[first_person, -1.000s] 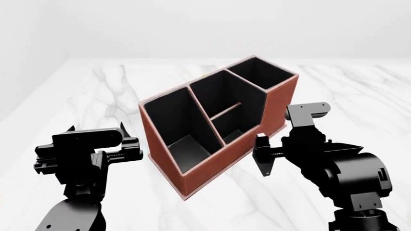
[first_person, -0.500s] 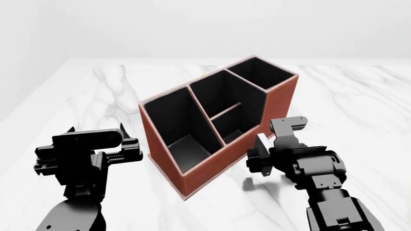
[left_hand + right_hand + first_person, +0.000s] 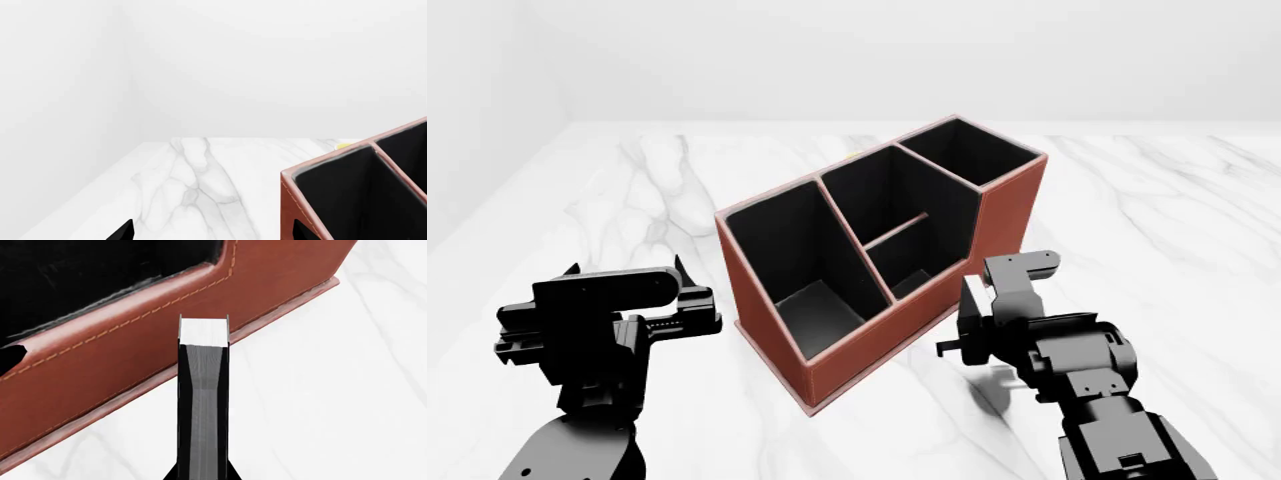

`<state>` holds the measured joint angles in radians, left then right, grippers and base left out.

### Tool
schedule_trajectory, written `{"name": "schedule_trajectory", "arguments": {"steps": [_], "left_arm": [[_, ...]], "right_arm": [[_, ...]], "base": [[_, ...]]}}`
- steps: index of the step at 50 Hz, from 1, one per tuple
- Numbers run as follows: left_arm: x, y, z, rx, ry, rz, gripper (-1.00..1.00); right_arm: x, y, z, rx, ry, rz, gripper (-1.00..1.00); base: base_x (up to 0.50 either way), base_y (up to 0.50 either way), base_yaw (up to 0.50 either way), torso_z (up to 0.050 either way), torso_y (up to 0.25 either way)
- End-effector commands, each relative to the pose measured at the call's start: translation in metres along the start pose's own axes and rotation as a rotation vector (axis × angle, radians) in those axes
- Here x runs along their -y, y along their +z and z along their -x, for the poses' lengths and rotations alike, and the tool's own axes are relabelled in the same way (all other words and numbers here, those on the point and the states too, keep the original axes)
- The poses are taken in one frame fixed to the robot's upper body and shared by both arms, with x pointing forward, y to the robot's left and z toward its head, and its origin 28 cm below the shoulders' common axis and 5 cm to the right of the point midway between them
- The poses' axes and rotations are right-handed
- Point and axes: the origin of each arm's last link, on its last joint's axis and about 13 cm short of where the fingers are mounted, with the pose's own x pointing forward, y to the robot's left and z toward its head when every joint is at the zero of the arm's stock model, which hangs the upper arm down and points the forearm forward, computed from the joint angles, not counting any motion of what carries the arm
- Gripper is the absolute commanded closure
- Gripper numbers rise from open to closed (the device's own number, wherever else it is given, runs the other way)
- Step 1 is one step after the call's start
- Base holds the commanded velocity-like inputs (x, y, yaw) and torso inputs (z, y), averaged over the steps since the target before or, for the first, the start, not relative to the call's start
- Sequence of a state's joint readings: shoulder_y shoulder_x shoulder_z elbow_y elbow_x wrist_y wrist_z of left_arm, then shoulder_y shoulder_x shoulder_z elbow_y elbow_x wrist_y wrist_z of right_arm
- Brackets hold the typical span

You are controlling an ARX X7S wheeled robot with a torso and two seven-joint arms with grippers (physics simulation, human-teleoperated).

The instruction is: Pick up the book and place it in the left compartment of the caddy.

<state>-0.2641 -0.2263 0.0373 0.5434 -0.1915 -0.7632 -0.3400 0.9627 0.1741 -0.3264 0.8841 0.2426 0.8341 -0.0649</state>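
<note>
In the left wrist view, the camera looks over the marble table [image 3: 200, 185] toward the white wall. Only a corner of the caddy [image 3: 303, 210] shows, with its pale rim and parts of two black-lined bays. Two black fingertips [image 3: 123, 231] of the left gripper stand at the frame edge, far apart, so this claw is spread and holds nothing.

In the head view, the caddy [image 3: 868, 345] stands in the middle of the table [image 3: 627, 190], turned at an angle. The left compartment [image 3: 794, 265] is the long bay nearest to the left gripper [image 3: 687, 315], and it looks empty. The left gripper waits just left of the caddy, apart from it. The right gripper [image 3: 968, 325] is close to the right near wall of the caddy. The book [image 3: 968, 300] is seen there only as a thin pale-edged piece between the fingers.

In the right wrist view, the book [image 3: 203, 400] is clear: it stands on edge, white page edges toward the camera, pinched between the two pads, just beside the brown wall of the caddy [image 3: 120, 355].

I judge that the picking is done. What is left is to raise the book above the rim, carry it left over the long bay and release it there
</note>
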Motion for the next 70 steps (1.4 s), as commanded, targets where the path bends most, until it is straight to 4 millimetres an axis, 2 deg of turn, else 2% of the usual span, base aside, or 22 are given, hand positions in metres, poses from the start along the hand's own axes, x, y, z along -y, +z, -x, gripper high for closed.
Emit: {"name": "schedule_trajectory", "arguments": {"steps": [1, 3, 6, 11, 13, 15, 18, 20, 22, 26, 32, 37, 41, 50, 60, 70], "left_arm": [[0.0, 0.0, 0.0, -0.001, 0.001, 0.0, -1.0], [0.0, 0.0, 0.0, -0.001, 0.001, 0.0, -1.0], [-0.001, 0.0, 0.001, -0.001, 0.003, -0.001, -1.0], [0.0, 0.0, 0.0, -0.001, 0.003, 0.001, -1.0], [0.0, 0.0, 0.001, 0.0, 0.003, 0.001, -1.0], [0.0, -0.001, 0.001, -0.001, 0.003, 0.001, -1.0], [0.0, 0.0, 0.0, 0.0, 0.003, 0.0, -1.0], [0.0, 0.001, 0.0, 0.003, 0.002, 0.0, -1.0], [0.0, 0.001, 0.0, 0.003, 0.002, 0.0, -1.0], [0.0, 0.001, 0.001, 0.003, 0.004, 0.001, -1.0], [-0.002, 0.001, 0.0, 0.004, 0.009, 0.003, -1.0], [-0.002, 0.001, 0.0, 0.004, 0.011, 0.004, -1.0], [-0.002, 0.0, 0.0, 0.003, 0.013, 0.005, -1.0], [-0.003, -0.001, 0.0, 0.0, 0.014, 0.006, -1.0], [-0.002, -0.001, -0.001, -0.001, 0.015, 0.006, -1.0], [-0.003, 0.0, 0.0, 0.002, 0.019, 0.005, -1.0]], "right_arm": [[0.003, 0.018, 0.029, 0.115, -0.005, -0.015, 1.0], [0.004, 0.024, 0.045, 0.153, -0.002, -0.021, 1.0], [0.012, 0.034, 0.086, 0.218, -0.008, -0.011, 1.0], [0.019, 0.031, 0.132, 0.281, -0.014, 0.011, 1.0], [0.021, 0.03, 0.142, 0.291, 0.0, 0.018, 1.0], [0.032, 0.03, 0.16, 0.313, -0.118, 0.017, 1.0], [0.025, 0.031, 0.184, 0.329, -0.05, 0.047, 1.0], [0.018, 0.031, 0.2, 0.33, 0.087, 0.072, 1.0], [0.014, 0.036, 0.213, 0.35, 0.115, 0.095, 1.0], [0.003, 0.044, 0.226, 0.369, 0.198, 0.121, 1.0], [-0.017, 0.057, 0.227, 0.37, 0.291, 0.185, 1.0], [-0.031, 0.077, 0.222, 0.362, 0.344, 0.22, 1.0], [-0.04, 0.091, 0.21, 0.35, 0.38, 0.242, 1.0], [-0.057, 0.113, 0.17, 0.312, 0.425, 0.253, 1.0], [-0.063, 0.124, 0.138, 0.253, 0.43, 0.252, 1.0], [-0.075, 0.131, 0.117, 0.217, 0.447, 0.268, 1.0]], "base": [[0.0, 0.0, 0.0, 0.0, 0.0], [0.0, 0.0, 0.0, 0.0, 0.005], [0.0, 0.0, 0.0, 0.0, 0.0], [0.0, 0.0, 0.0, 0.0, 0.002], [0.0, 0.0, 0.0, 0.0, 0.0], [0.0, 0.0, 0.0, 0.0, 0.005], [0.0, 0.0, 0.0, 0.0, 0.0], [0.0, 0.0, 0.0, 0.0, 0.0], [0.0, 0.0, 0.0, 0.0, 0.0], [0.0, 0.0, 0.0, 0.0, 0.003], [0.0, 0.0, 0.0, 0.0, 0.0], [0.0, 0.0, 0.0, 0.0, 0.002], [0.0, 0.0, 0.0, 0.0, 0.0], [0.0, 0.0, 0.0, 0.0, 0.001], [0.0, 0.0, 0.0, 0.0, 0.001], [0.0, 0.0, 0.0, 0.0, 0.002]]}}
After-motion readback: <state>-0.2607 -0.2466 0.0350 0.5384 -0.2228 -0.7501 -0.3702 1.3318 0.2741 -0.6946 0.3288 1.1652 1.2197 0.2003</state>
